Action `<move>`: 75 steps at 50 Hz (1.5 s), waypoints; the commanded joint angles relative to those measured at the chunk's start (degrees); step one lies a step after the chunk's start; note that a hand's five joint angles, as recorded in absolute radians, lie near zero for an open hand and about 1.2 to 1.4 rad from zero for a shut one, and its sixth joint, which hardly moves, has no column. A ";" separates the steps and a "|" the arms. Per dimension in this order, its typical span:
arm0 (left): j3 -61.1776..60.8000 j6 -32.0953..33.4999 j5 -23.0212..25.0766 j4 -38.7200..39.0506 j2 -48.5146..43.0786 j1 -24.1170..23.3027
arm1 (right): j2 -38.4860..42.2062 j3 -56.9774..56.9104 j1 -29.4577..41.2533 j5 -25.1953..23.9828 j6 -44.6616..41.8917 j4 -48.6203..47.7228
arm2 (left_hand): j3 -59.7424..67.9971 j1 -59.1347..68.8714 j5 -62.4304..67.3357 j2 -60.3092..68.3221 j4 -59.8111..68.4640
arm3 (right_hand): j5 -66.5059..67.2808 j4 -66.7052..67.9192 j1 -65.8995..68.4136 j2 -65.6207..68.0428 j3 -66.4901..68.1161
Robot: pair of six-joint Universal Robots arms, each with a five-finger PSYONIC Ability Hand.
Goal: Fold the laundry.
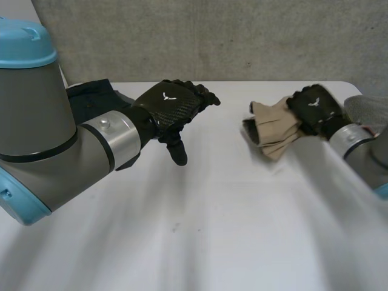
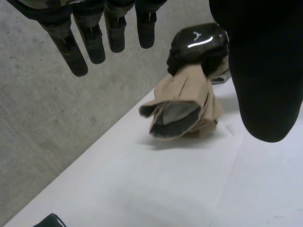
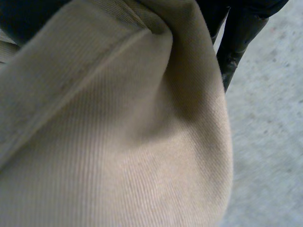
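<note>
Left wrist view: right hand (image 2: pixel 195 45) clamps bunched tan cloth (image 2: pixel 182 106); left hand (image 2: pixel 66 45) splayed, empty. I'd spread the cloth flat on the bench (image 2: pixel 165 189) first.

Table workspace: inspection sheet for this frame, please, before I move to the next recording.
Surface: white table, plain.
Job's things: beige garment, bunched, one end in the right hand; dark garment at the table's far edge, behind the left arm.
Clutter: nothing seen.
Hands: left hand open, above the table, holding nothing; right hand shut on the beige garment.
Cables: nothing seen.
Surroundings: grey concrete wall behind the table.
</note>
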 commanded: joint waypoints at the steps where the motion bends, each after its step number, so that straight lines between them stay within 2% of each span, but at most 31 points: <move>1: -0.44 -0.80 -0.09 0.00 0.01 0.08 | 3.60 -12.85 -6.25 -8.18 3.53 -1.95 | -0.80 -0.41 -1.41 -0.30 -0.47 | 18.42 12.30 29.00 13.65 14.05; 3: -0.44 -0.80 -0.09 0.00 0.09 0.08 | 4.21 -15.84 -7.04 -8.18 6.78 -3.44 | -0.80 -0.41 -1.41 -0.30 -0.47 | 18.42 12.30 29.00 13.65 14.05; 8: -0.09 -0.80 -0.26 0.09 0.36 -0.10 | 5.97 -23.30 -11.60 -7.65 22.66 -14.40 | -0.63 -0.25 -1.25 -0.13 -0.30 | 18.42 12.30 29.00 13.65 14.05; 14: 0.43 -0.89 -0.35 0.27 1.24 -0.10 | 9.39 -29.72 -14.86 -7.56 34.39 -23.48 | -0.63 -0.24 -1.24 -0.13 -0.30 | 18.42 12.30 29.00 13.65 14.05; 23: 0.52 -2.46 -0.44 1.06 1.68 -1.50 | 19.49 -38.70 -20.83 -11.25 35.71 -23.67 | -0.46 -0.08 -1.08 0.04 -0.13 | 18.42 12.30 29.00 13.65 14.05; 35: 0.52 -4.49 -0.53 3.08 1.50 -2.38 | 28.82 -35.90 -25.93 -19.51 34.48 -24.11 | 0.04 0.43 -0.57 0.54 0.37 | 18.42 12.30 29.00 13.65 14.05; 50: -0.09 -4.58 -0.53 3.08 1.41 -2.73 | 25.75 -27.37 -32.09 -24.00 31.76 -24.11 | 0.04 0.43 -0.57 0.54 0.37 | 18.42 12.30 29.00 13.65 14.05; 57: -0.01 -4.67 -0.53 3.08 1.41 -2.82 | 25.31 -26.49 -32.36 -24.09 31.76 -23.49 | 0.04 0.43 -0.57 0.54 0.37 | 18.42 12.30 29.00 13.65 14.05; 59: 0.00 -4.67 -0.53 3.08 1.50 -3.00 | 25.22 -26.40 -32.44 -23.91 31.50 -22.97 | 0.04 0.43 -0.57 0.54 0.37 | 5.09 -1.03 15.66 0.32 0.72; 61: 0.00 -4.67 -0.53 3.08 1.41 -3.17 | 25.13 -26.66 -32.44 -23.30 30.88 -20.87 | 0.04 0.43 -0.57 0.54 0.37 | -0.49 -6.61 10.09 -5.26 -4.86; 63: 0.00 -4.58 -0.53 3.08 1.50 -3.26 | 24.52 -26.84 -32.62 -23.03 30.53 -18.41 | 0.04 0.43 -0.57 0.54 0.37 | -11.73 -17.85 -1.15 -16.50 -16.10; 64: 0.00 -4.58 -0.53 3.08 1.50 -3.26 | 23.99 -26.84 -32.79 -22.95 30.44 -16.91 | 0.04 0.43 -0.57 0.54 0.37 | -22.29 -28.41 -11.71 -27.06 -26.66; 65: 0.00 -4.58 -0.44 3.08 1.50 -3.26 | 22.07 -25.88 -33.32 -22.86 30.27 -13.33 | 0.04 0.43 -0.57 0.54 0.37 | -51.58 -57.70 -41.00 -56.35 -55.95; 68: 0.08 -4.58 -0.44 3.08 1.50 -3.17 | 19.17 -23.59 -33.59 -22.86 29.30 -9.09 | 0.04 0.43 -0.57 0.54 0.37 | -51.58 -57.70 -41.00 -56.35 -55.95; 72: 0.17 -4.58 -0.35 3.08 1.59 -3.17 | 13.45 -17.53 -34.55 -22.68 22.90 -3.55 | -0.12 0.26 -0.74 0.37 0.21 | -51.58 -57.70 -41.00 -56.35 -55.95; 75: 0.08 -4.58 -0.35 3.08 1.59 -3.17 | 9.49 -13.93 -36.75 -20.06 15.96 0.49 | -0.12 0.26 -0.74 0.37 0.21 | -51.58 -57.70 -41.00 -56.35 -55.95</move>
